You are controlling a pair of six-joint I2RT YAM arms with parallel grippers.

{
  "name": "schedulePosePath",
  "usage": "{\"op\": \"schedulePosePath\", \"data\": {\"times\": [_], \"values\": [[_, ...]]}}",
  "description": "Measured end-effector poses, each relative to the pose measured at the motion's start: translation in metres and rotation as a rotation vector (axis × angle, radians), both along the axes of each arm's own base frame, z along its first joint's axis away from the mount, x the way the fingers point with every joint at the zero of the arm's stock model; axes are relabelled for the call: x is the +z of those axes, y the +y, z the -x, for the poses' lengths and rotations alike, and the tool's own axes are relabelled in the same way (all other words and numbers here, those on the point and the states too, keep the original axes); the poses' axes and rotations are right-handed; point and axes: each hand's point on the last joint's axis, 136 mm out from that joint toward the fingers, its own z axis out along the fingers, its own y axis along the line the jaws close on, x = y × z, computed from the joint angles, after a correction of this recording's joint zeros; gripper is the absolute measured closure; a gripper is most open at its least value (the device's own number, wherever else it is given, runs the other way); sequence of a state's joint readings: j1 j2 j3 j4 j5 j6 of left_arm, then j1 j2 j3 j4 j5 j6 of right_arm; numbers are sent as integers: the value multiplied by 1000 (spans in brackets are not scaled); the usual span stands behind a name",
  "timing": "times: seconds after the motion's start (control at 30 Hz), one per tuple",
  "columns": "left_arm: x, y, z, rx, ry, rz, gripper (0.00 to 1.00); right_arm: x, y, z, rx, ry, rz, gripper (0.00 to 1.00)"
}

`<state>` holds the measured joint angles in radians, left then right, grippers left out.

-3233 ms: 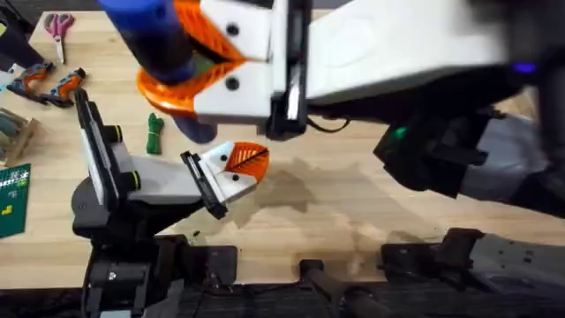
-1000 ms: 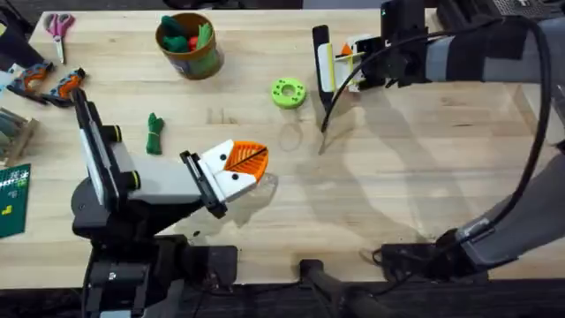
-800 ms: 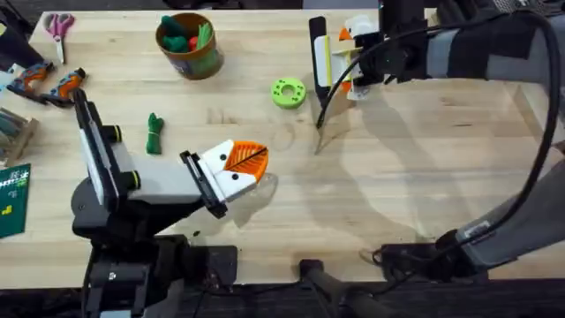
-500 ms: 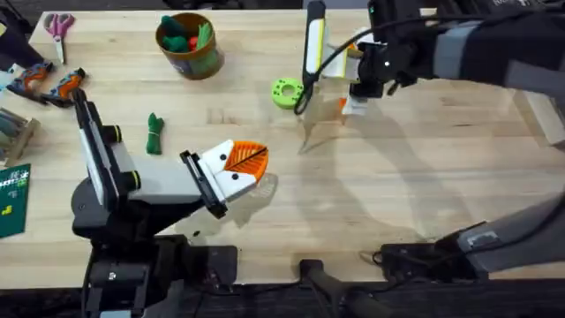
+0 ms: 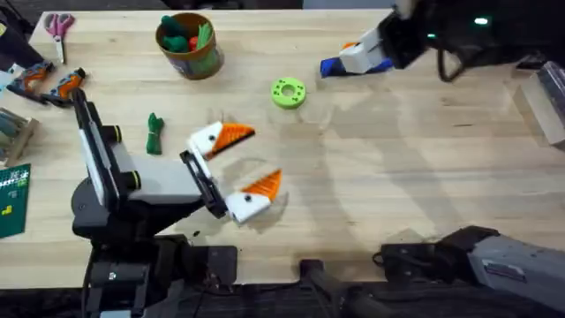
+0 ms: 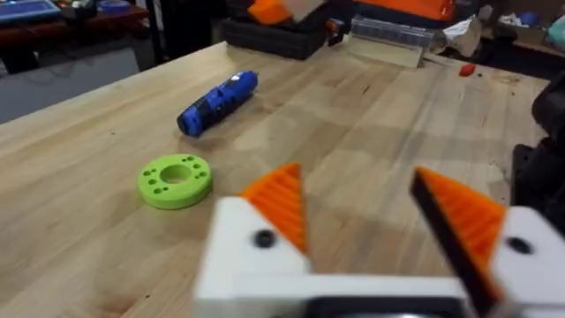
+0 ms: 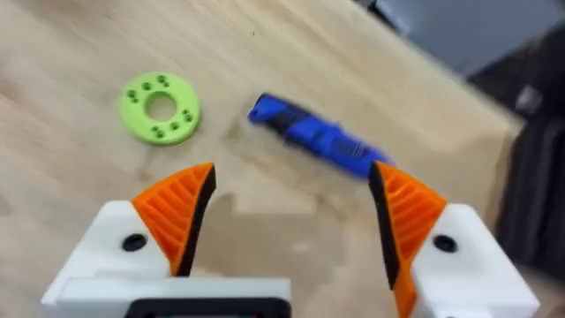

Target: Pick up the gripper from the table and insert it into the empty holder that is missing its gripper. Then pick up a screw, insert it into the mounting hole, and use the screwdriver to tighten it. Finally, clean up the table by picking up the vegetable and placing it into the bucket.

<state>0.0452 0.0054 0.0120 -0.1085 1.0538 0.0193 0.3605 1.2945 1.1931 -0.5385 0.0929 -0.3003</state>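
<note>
The blue screwdriver lies flat on the table at the back right, also seen as the screwdriver and the screwdriver. My right gripper hovers just over it, open, with nothing between its orange tips. My left gripper rests low near the table's middle, open wide and empty. The dark green vegetable lies to the left of it. The bucket stands at the back left with toy food inside. The loose gripper, the empty holder and the screw are out of view.
A lime-green ring lies between the bucket and the screwdriver. Scissors, orange-handled tools and a green board line the left edge. A clear box sits at the right edge.
My right arm swung from beside the green ring to the back right and let go of the screwdriver, which now lies flat. My left gripper went from shut to wide open.
</note>
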Motion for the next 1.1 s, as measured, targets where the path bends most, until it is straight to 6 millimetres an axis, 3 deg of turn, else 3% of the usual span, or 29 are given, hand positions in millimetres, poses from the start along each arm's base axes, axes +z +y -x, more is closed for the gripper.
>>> {"op": "schedulePosePath", "data": {"times": [0.03,0.07,0.3,0.43,0.67,0.9,0.97,1.1], "values": [[0,0,0,0,3,2,49,2,-4,8,-40,23,-36,8],[0,0,0,0,3,2,24,3,-8,17,-78,48,-68,8],[6,10,-14,102,31,43,15,6,-31,65,-314,187,-245,8],[7,37,-40,340,240,206,15,28,-36,78,-386,144,-368,8],[47,64,-35,549,309,205,15,34,-43,78,-430,125,-409,8],[79,88,-24,713,469,58,15,38,-45,75,-441,108,-425,8],[83,115,-29,831,692,-212,15,38,-45,75,-441,108,-425,8],[82,134,-44,882,800,-386,15,38,-45,75,-441,108,-425,8]]}}
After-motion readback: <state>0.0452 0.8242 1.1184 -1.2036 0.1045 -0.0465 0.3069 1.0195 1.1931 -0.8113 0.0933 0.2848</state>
